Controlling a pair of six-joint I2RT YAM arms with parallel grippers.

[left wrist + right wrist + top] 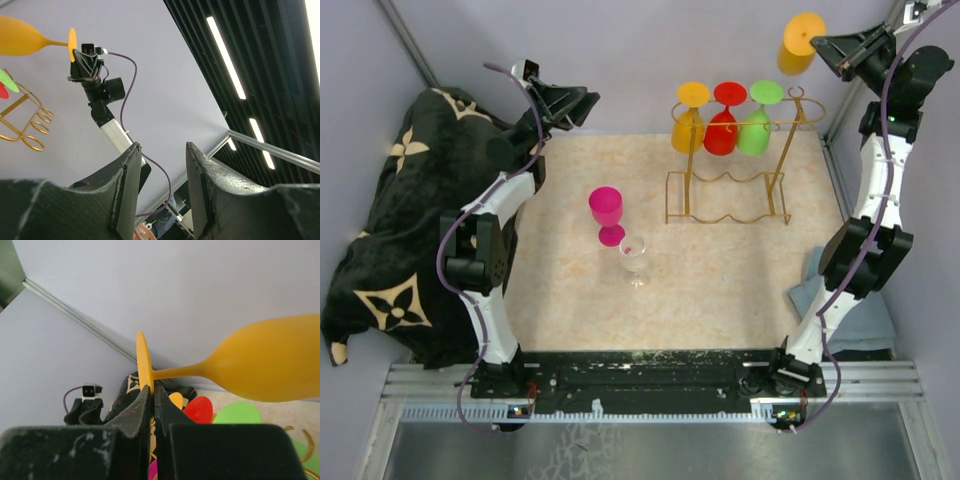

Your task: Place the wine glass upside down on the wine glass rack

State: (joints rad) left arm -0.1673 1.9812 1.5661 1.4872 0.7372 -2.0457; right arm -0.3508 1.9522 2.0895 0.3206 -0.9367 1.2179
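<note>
An orange wine glass [798, 45] hangs in the air at the back right, above and to the right of the gold wire wine glass rack [667, 197]. My right gripper [827, 45] is shut on the thin disc of its foot [143, 362]. In the right wrist view my right gripper [152, 390] pinches that disc edge-on, and the bowl [270, 365] points to the right. My left gripper [585, 105] is raised at the back left, open and empty. From the left wrist, my left gripper [162, 147] looks up at the held glass [20, 40] and the rack's loops [36, 125].
Orange [690, 120], red [723, 122] and green [757, 122] glasses hang upside down on the rack. A pink glass [607, 212] and a clear glass [634, 258] stand upright mid-table. A black patterned cloth [390, 230] lies at the left, and a grey cloth [820, 285] at the right.
</note>
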